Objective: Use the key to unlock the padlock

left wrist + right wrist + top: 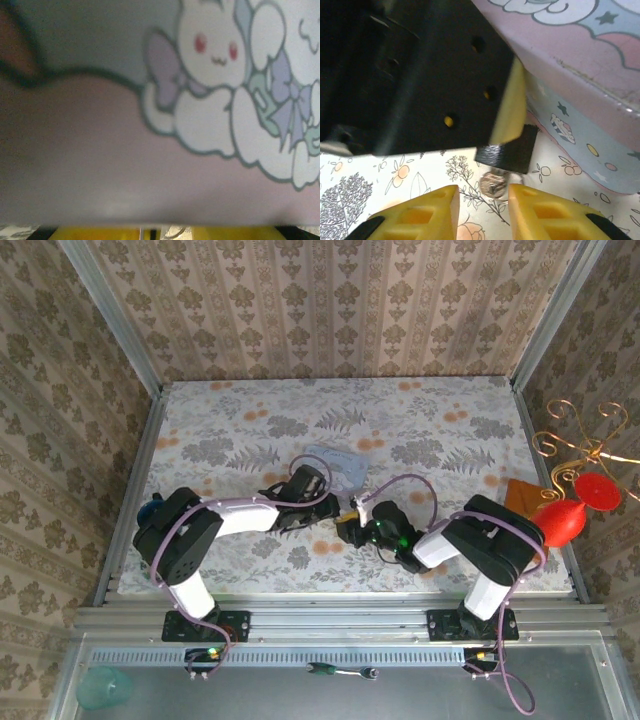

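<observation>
Two hands meet beside the shut cartoon tin (580,75), contents unseen. Black padlock (507,150) sits slanted at its foot, touching the left hand (310,490) at its yellow pad (512,107), grip unclear; right hand (482,195) stands partly open before it.

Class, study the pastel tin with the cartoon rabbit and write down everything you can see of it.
The tin is a flat rectangular box, seemingly painted metal, lying on the floral tablecloth near mid-table. Its pastel lid, shut, shows a white rabbit with red eyes, clouds, lavender bows and stars; the side wall is pale blue with small doodles. The left pincer hangs close at its edge; contact cannot be told.
</observation>
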